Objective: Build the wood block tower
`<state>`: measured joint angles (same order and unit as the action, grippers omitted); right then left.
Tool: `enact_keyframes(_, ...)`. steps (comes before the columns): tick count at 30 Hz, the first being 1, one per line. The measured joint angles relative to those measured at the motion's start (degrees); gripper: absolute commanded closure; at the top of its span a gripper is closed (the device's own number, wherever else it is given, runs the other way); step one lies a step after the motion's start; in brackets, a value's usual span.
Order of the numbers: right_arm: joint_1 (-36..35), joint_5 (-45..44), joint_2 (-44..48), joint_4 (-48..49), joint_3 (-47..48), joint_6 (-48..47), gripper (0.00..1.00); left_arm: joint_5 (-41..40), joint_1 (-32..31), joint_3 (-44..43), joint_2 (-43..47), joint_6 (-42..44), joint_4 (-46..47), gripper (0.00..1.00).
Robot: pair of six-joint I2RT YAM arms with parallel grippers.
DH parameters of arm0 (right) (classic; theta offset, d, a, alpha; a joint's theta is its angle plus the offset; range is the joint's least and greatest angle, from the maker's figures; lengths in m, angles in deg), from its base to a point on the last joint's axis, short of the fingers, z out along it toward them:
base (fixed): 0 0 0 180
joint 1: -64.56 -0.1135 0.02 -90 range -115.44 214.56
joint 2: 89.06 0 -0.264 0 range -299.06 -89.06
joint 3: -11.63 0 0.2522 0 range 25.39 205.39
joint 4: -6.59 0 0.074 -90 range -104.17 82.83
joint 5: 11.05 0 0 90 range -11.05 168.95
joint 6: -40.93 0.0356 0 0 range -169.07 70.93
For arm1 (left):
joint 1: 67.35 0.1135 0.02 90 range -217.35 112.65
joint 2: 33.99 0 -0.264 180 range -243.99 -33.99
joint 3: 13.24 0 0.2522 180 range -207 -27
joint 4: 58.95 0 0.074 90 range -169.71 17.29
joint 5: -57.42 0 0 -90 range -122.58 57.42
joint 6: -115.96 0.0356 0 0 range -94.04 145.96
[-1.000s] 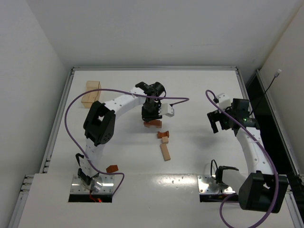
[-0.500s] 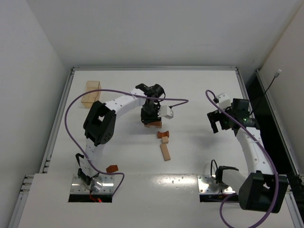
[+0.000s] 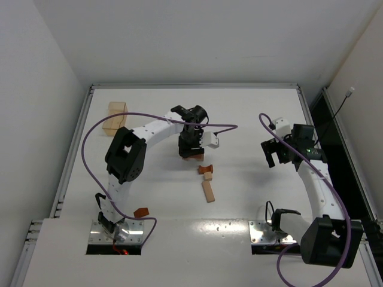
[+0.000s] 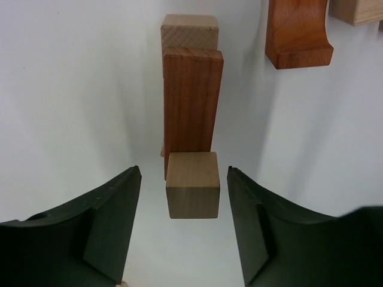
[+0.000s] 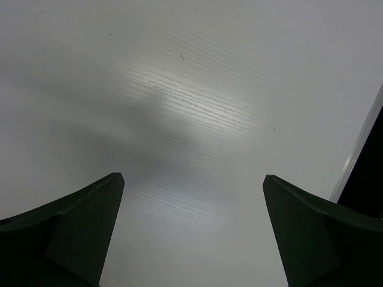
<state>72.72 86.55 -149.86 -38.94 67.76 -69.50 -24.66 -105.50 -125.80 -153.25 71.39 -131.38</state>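
A: Where does the pale cube (image 4: 192,184) sit?
B: Between the left fingers (image 4: 111,224), which stand just clear of both its sides and hold nothing. The reddish bar (image 4: 190,101) runs from the cube toward 12 o'clock.
A: And the right fingers (image 5: 78,230)?
B: Wide and empty, well apart at 3 o'clock.

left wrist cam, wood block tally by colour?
Pale tan wooden blocks: 3 (cube, block beyond the bar, cropped corner block)
Reddish-brown wooden blocks: 2 (long bar, curved piece)
Total: 5
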Motion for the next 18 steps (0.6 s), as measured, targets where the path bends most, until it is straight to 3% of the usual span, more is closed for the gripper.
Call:
enact_keyframes(8,-0.02,0.0,0.0,0.0,0.0,-0.22,0.0,0.26,0.15,0.35,3.93,-3.52,2.58,0.32)
enact_keyframes(15,-0.76,0.7,-1.11,-0.44,1.18,-2.54,0.0,1.49,2.84,0.24,12.85,-10.99,5.29,0.32)
enact_keyframes(16,-0.85,0.79,-1.6,-0.37,1.64,-2.75,0.0,1.49,3.58,1.27,14.45,-11.96,6.62,0.34)
enact_keyframes(17,-1.01,0.92,-2.08,-0.35,2.19,-3.02,0.0,1.6,4.46,2.67,16.37,-13.0,7.61,0.44)
enact_keyframes(18,-1.22,0.98,-2.56,-0.28,2.62,-3.19,0.0,1.79,5.14,3.93,17.9,-13.77,8.0,0.47)
